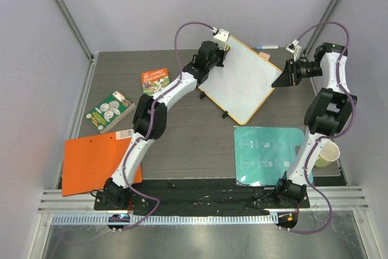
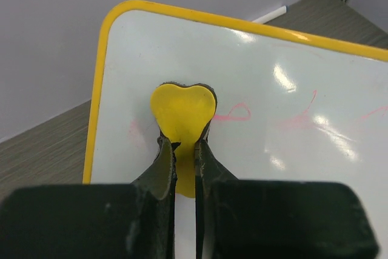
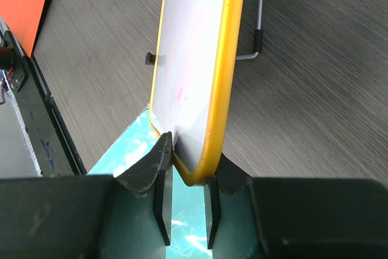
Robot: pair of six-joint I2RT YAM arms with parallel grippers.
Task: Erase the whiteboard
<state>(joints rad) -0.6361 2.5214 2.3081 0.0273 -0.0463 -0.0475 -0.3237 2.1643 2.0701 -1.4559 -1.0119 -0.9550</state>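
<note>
At the near edge of the surface (image 1: 182, 144), an orange folder (image 1: 97, 162) lies on the left and a teal mat (image 1: 267, 150) on the right. Just beside the mat, partly behind the right arm, stands a pale cup (image 1: 327, 153), the only container in view; whether it holds anything cannot be made out. Farther back on the left lie two small books (image 1: 110, 111), near each other.

Beyond the middle, the whiteboard (image 1: 242, 83) stands propped at a tilt on its stand. The right pincer (image 3: 188, 165) is pressed onto the board's right-hand corner, one finger on the white face and one behind the yellow rim, apparently to steady it. The left pincer (image 2: 185, 147) pinches a yellow heart-shaped eraser (image 2: 182, 110), held against the board near its far corner.

The wiping looks begun but well short of done. Pink marks (image 2: 237, 112) show just beside the eraser: a loop to one side, a faint smear to the other, and thinner strokes farther along the face. Glare hides part of the board, so more may be left.

Behind the board, a marker (image 1: 267, 47) lies at the far edge.
</note>
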